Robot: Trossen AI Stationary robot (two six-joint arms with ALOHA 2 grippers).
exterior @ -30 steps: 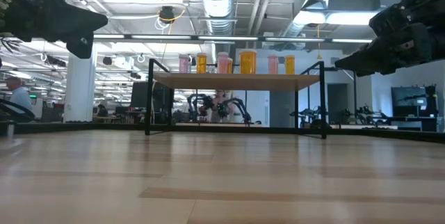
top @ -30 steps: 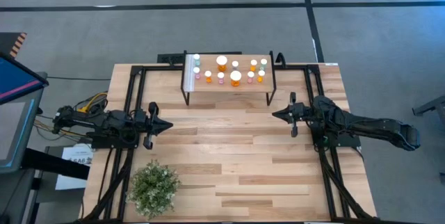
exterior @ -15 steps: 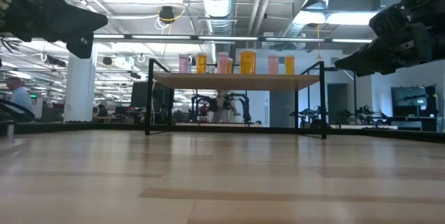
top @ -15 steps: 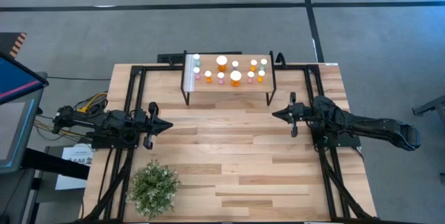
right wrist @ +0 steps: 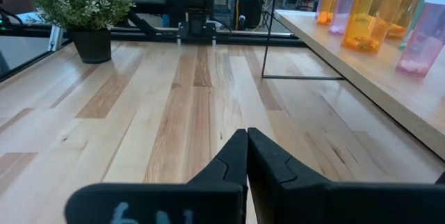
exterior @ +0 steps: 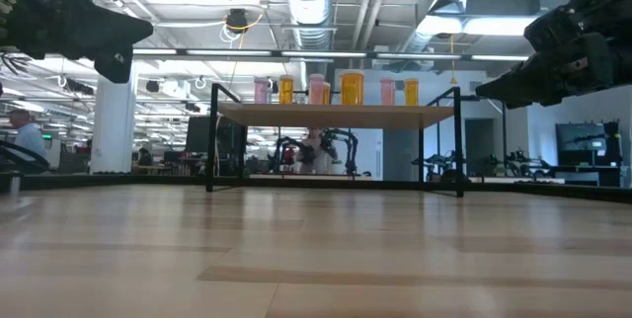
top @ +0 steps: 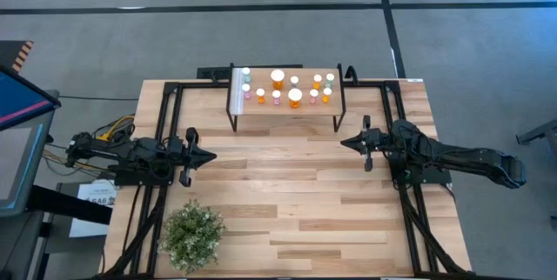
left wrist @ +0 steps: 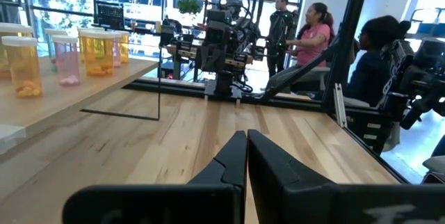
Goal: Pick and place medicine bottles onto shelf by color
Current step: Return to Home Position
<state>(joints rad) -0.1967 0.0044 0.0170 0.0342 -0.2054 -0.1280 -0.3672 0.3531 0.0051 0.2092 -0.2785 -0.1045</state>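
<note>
Several medicine bottles (top: 294,96) with white caps and orange, pink or pale blue-green bodies stand upright on the shelf (top: 261,113), a wood plank on thin black legs at the table's far middle. The same bottles (exterior: 351,88) line the shelf top (exterior: 336,116) in the low view. My left gripper (top: 214,156) hovers shut at the table's left, above the wood, pointing level toward the middle. My right gripper (top: 342,143) hovers shut at the right, facing it. In each wrist view, the fingers of the left gripper (left wrist: 246,136) and of the right gripper (right wrist: 246,133) meet with nothing between them.
A bushy green plant (top: 192,235) in a dark pot stands near the table's front left. Black frame rails (top: 165,110) run along the table's sides and back. People sit and stand in the room beyond the table (left wrist: 313,33). Bare wood (top: 287,184) lies between the two grippers.
</note>
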